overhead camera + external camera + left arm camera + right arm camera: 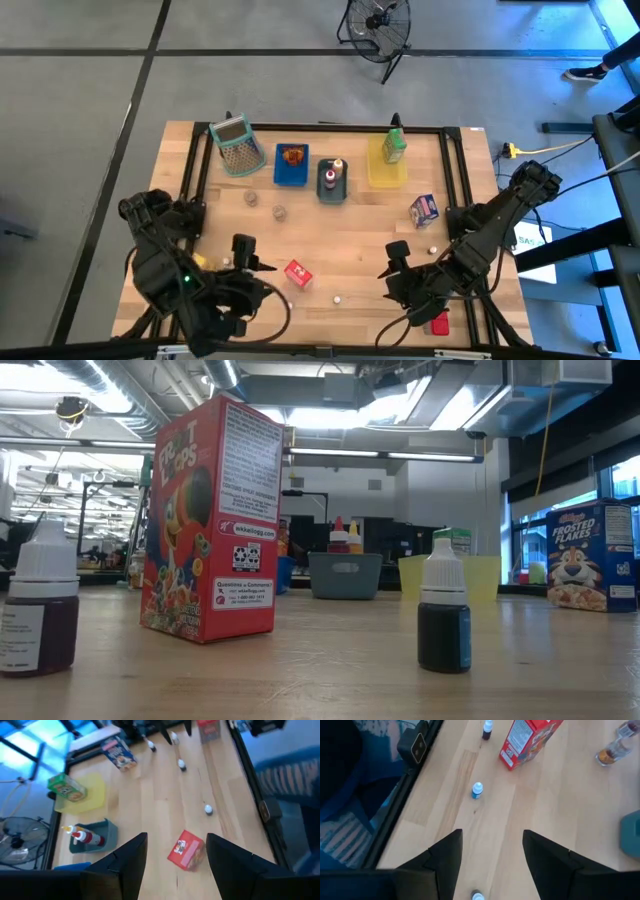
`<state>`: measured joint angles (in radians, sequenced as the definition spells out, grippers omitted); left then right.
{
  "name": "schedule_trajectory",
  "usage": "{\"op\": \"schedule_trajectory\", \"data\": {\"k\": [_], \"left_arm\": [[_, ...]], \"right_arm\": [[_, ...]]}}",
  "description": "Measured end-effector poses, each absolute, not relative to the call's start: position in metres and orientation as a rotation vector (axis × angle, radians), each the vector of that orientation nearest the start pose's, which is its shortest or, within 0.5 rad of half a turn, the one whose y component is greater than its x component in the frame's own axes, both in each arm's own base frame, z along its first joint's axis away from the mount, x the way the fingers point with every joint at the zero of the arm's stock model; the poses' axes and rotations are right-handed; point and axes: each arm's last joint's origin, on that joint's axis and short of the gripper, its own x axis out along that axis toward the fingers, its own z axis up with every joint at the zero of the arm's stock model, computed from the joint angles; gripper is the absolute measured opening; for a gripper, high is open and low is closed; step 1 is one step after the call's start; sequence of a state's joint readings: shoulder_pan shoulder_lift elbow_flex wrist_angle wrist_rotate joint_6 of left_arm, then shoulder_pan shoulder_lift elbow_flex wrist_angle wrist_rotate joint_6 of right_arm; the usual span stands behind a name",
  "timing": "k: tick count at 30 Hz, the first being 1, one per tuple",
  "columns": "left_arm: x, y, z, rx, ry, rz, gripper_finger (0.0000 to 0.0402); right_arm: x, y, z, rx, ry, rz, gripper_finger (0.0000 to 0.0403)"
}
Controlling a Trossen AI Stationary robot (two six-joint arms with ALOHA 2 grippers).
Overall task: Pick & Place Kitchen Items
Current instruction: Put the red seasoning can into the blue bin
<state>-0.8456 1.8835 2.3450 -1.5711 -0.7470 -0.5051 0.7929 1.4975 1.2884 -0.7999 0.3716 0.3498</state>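
1. I am hanging my left jaws (pixel 175 865) over the near part of the worktop (pixel 350 240), and the red carton (pixel 186 850) is standing just ahead of them, almost between the two fingers (pixel 131 857) as my wrist camera sees it.
2. In that same view the carton is standing upright, its top face slanting across the line of my fingers, so I judge a small turn of the wrist would be needed before closing.
3. My left jaws are standing spread, holding nothing and touching nothing.
4. My right jaws (pixel 492 852) are hovering on the other side of the carton, farther from it; from above, the left gripper (pixel 243 252) is the nearer one to the carton (pixel 298 273).
5. My right jaws are also spread and empty, with a small blue bottle (pixel 477 790) ahead of them and bare wood directly between the fingers.
6. Other cartons are waiting well beyond both jaws: a green one (pixel 393 146) on the yellow tray (pixel 372 175) and a blue-white one (pixel 425 210) on the wood.
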Motion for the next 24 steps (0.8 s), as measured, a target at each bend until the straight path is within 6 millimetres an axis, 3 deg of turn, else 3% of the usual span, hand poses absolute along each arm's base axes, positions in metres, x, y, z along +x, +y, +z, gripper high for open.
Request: {"op": "schedule_trajectory", "data": {"k": [6,15,24], "left_arm": [[0.238,-0.245,0.414,0.321,0.723,0.246,0.0198],[0.249,-0.244,0.351,0.364,0.956,0.287,0.0198],[0.257,-0.236,0.339,0.439,0.958,0.337,0.0198]], "right_arm": [[0.224,0.204,0.294,-0.287,0.887,0.237,0.0211],[0.228,0.200,0.294,-0.340,0.884,0.251,0.0211],[0.232,0.196,0.295,-0.352,0.879,0.246,0.0211]]}}
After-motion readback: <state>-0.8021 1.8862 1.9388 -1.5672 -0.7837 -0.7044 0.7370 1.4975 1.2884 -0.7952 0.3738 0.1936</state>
